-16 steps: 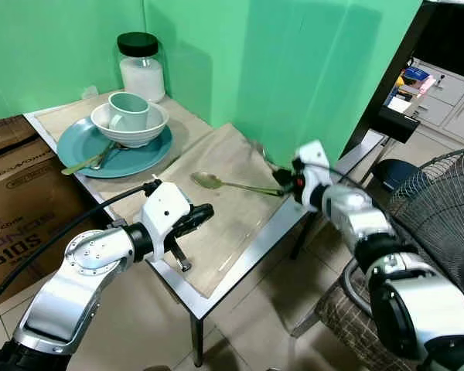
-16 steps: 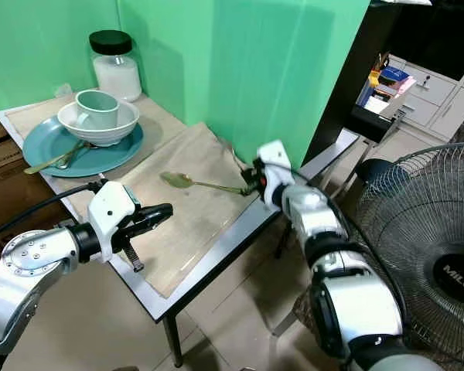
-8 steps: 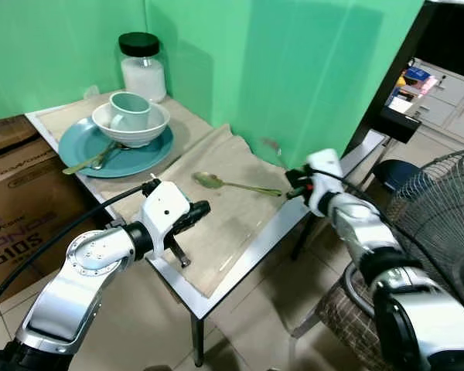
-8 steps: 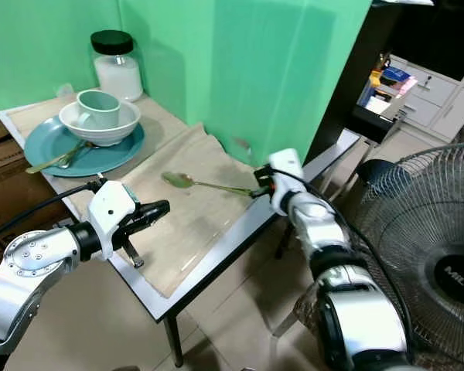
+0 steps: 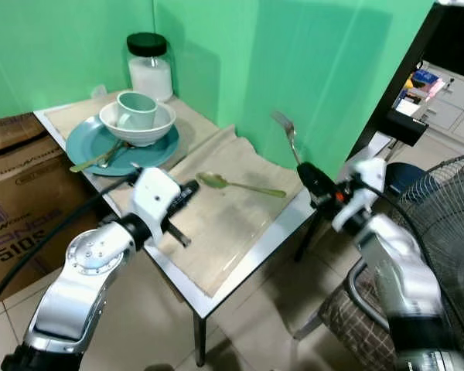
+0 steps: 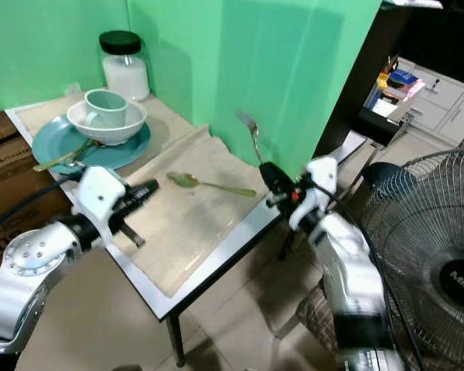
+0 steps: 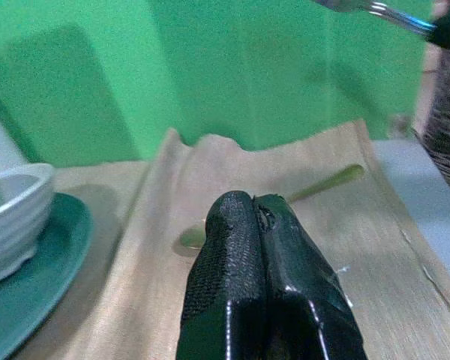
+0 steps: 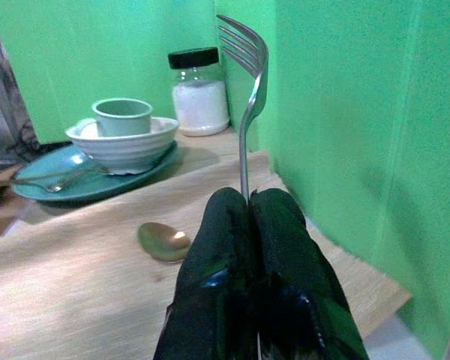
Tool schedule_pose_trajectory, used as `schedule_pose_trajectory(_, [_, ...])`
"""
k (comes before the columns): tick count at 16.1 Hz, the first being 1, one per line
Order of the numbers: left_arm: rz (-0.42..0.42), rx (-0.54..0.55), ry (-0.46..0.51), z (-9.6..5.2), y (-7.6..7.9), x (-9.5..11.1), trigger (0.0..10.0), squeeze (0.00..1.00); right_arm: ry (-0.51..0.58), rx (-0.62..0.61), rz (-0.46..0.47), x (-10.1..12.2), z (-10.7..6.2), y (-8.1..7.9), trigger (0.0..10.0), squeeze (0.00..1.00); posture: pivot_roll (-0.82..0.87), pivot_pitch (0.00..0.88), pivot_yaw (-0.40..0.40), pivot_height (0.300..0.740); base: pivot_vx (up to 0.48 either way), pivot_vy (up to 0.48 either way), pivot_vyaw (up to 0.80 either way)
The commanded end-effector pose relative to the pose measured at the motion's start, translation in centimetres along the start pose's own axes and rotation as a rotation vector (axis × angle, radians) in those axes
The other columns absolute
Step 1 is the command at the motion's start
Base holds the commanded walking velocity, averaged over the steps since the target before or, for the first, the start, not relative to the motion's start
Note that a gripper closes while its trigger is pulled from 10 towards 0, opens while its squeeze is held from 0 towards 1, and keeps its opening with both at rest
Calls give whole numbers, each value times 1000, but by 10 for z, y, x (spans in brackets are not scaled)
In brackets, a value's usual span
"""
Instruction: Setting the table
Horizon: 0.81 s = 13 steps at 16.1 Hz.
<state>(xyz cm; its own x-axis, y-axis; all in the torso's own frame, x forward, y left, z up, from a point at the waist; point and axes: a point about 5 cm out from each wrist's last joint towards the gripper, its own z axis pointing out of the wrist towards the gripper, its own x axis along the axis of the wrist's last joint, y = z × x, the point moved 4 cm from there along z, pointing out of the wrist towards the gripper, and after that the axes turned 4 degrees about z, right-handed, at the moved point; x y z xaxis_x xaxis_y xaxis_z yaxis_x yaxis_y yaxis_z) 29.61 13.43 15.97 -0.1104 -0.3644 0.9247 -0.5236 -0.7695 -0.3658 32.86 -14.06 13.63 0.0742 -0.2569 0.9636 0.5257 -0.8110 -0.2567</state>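
Fork (image 5: 288,133): handle end hidden inside my right claw (image 5: 315,184), clamped on it, tines upward. Spoon (image 5: 239,185) just beside. Left claw (image 5: 187,190) closed, empty, over desk (image 5: 251,249).

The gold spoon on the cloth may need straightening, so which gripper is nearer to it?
Left. The left gripper, shut and empty, hovers just beside the gold spoon bowl. The right gripper, holding a fork upright, sits off the table edge past the handle end.

The right claw (image 8: 249,206) pinched an upright fork (image 8: 249,90). Beyond lay a spoon (image 8: 163,242), a bowl (image 8: 124,144) holding a cup (image 8: 122,116), and a jar (image 8: 199,91).
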Motion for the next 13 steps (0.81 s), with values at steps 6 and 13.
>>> schedule_pose_trajectory(6, [-40, 100, 4, 0, 8, 1, 10000, 0, 4, 19, 136, 1, -16, -38, 10000, 0, 116, 0, -97, 740, 0, 0, 0])
schedule_pose_trajectory(13, [-33, 169, 59, -6, 4, 13, 10000, 0, 133, 46, 299, 29, -20, -54, 10000, 0, 123, 0, -102, 740, 0, 0, -554])
